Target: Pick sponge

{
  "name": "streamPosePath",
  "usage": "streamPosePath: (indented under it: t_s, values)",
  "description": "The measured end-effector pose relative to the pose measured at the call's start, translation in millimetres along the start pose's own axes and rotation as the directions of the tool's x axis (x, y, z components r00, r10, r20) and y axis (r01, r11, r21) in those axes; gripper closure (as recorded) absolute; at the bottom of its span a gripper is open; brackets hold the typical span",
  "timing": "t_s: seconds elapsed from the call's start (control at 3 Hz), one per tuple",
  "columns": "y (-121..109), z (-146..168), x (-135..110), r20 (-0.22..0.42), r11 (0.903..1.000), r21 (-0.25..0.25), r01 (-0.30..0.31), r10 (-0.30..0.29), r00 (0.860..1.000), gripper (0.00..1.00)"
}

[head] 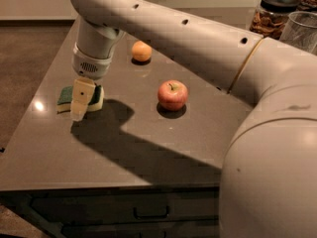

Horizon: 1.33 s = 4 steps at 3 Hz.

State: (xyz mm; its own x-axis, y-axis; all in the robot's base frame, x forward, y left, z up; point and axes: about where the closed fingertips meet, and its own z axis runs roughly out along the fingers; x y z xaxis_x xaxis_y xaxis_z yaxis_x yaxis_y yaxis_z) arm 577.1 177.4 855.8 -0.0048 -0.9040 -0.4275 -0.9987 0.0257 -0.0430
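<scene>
The sponge (pixel 64 95), dark green on top with a pale yellow body, lies flat near the left edge of the grey table (pixel 148 148). My gripper (pixel 81 101) hangs down at a tilt from the arm and is right at the sponge, covering its middle. The sponge's left end and its right end show on either side of the gripper. The sponge rests on the table.
A red apple (pixel 172 94) sits at the table's middle, to the right of the gripper. An orange (pixel 141 51) lies behind it. A dark-lidded jar (pixel 275 14) and a clear container (pixel 302 31) stand at the back right. Drawers run under the front edge.
</scene>
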Motion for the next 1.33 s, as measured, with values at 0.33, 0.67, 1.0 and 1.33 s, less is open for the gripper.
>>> streamPosePath:
  t_s: [0.33, 0.67, 1.0, 1.33]
  values:
    - [-1.9, 9.1, -0.6, -0.018, 0.9998, -0.017, -0.005, 0.004, 1.000, 0.23]
    - [-3.0, 8.4, 1.0, -0.019, 0.9994, -0.034, -0.009, 0.008, 1.000, 0.47]
    - [-4.5, -7.3, 1.4, 0.011, 0.9989, -0.044, -0.016, 0.017, 1.000, 0.70]
    - [-15.5, -79.4, -1.2, 0.103, 0.9998, -0.014, -0.010, 0.012, 0.995, 1.00]
